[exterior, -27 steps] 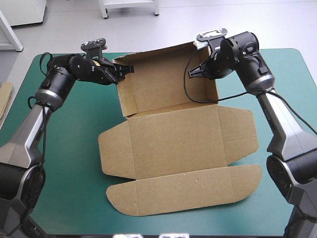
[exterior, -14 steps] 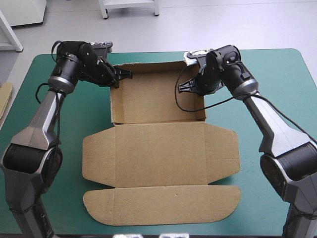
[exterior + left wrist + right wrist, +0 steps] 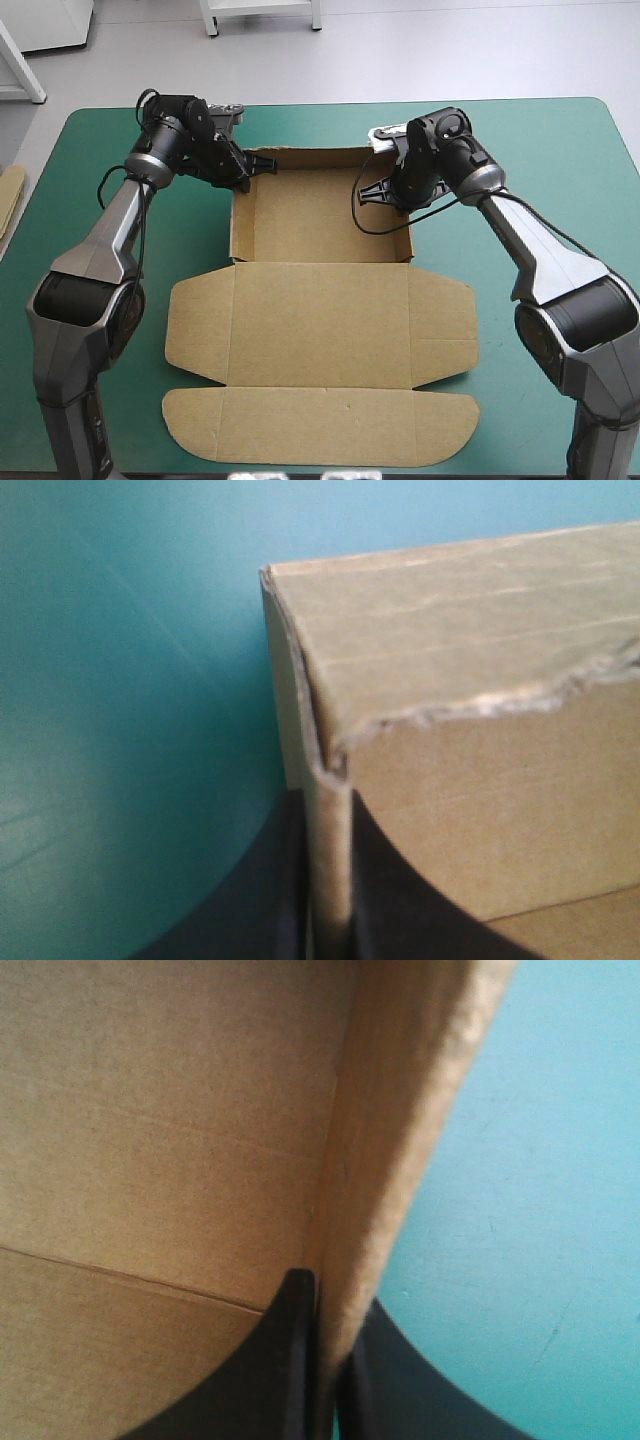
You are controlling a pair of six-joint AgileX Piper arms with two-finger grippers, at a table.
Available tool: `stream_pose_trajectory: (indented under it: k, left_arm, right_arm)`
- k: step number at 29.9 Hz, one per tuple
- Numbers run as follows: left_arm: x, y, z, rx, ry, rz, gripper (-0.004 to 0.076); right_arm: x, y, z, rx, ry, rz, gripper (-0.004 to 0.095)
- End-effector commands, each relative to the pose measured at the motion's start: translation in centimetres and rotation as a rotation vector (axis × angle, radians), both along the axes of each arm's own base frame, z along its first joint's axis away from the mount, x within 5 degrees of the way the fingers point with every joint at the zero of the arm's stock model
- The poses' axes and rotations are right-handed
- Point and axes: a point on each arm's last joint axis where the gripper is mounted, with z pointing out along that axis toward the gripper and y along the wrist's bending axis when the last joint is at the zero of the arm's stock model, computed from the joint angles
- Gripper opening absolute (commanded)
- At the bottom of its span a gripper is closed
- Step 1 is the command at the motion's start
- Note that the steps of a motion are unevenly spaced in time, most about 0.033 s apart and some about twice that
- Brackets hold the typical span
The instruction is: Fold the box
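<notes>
The brown box [image 3: 320, 310] lies as an open tray [image 3: 320, 205] toward the far side, its lid and flaps flat toward the near edge. My left gripper [image 3: 255, 165] is at the tray's far left corner. In the left wrist view it [image 3: 328, 900] is shut on the left wall of the box [image 3: 480, 680], whose top edge is torn. My right gripper [image 3: 378, 192] reaches into the tray at its right wall. In the right wrist view it [image 3: 328, 1360] pinches that upright wall of the box [image 3: 180, 1110], one finger inside and one outside.
The teal-green cover [image 3: 560, 200] shows bare on both sides of the box and along the near edge. An edge of more brown board [image 3: 10, 195] pokes in at the table's left edge.
The box has turned from askew to square with the table's edges and slid a little nearer. Both grippers came along with it, still holding the tray walls.
</notes>
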Motion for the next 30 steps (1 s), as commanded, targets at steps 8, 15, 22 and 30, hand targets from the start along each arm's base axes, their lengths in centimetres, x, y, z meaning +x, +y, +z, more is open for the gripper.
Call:
stream_pose_trajectory:
  k: [8, 15, 22, 30]
  left_arm:
    - [-0.8, -1.5, 1.2, -0.079, 0.017, -0.057, -0.0008]
    - [-0.5, -1.6, 1.1, -0.076, -0.001, -0.072, -0.0006]
    - [-0.3, -1.6, 1.9, -0.087, -0.042, -0.072, 0.0145]
    - [-0.3, -1.6, 2.3, -0.099, -0.051, -0.059, 0.0414]
  right_arm:
    - [0.2, 1.0, 0.1, 0.019, -0.030, 0.064, 0.0001]
    - [0.8, 1.3, 0.4, 0.053, -0.110, 0.063, 0.0014]
    - [0.9, 1.2, 0.4, 0.046, -0.114, 0.059, 0.0343]
    - [0.9, 1.2, 0.5, 0.059, -0.112, 0.029, 0.0595]
